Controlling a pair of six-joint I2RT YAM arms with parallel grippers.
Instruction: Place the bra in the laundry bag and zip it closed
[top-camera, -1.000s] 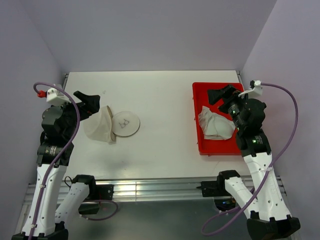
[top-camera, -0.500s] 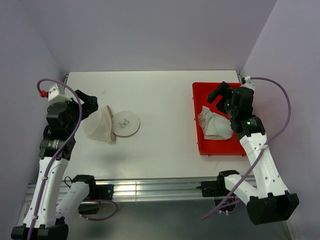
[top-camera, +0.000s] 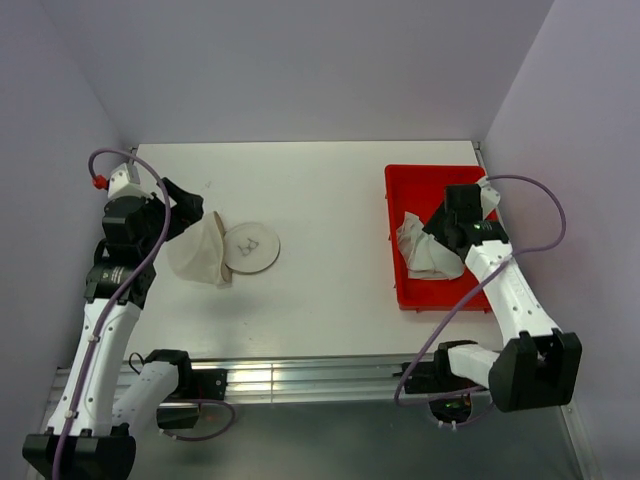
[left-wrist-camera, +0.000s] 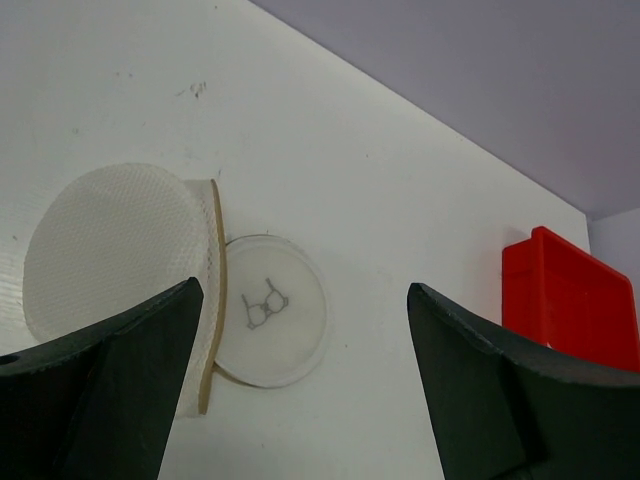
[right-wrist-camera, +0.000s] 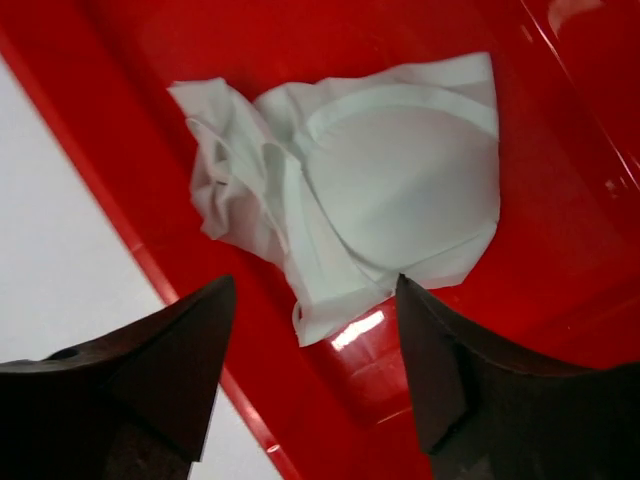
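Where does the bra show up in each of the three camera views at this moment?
Top external: the bra lies in the red tray, right of centre.
Left wrist: not in it; only the tray's corner shows at the right edge.
Right wrist: centre of the picture, crumpled on the tray floor.
Shared landmark: the red tray, seen in all three views.

White bra, red tray, cream laundry bag
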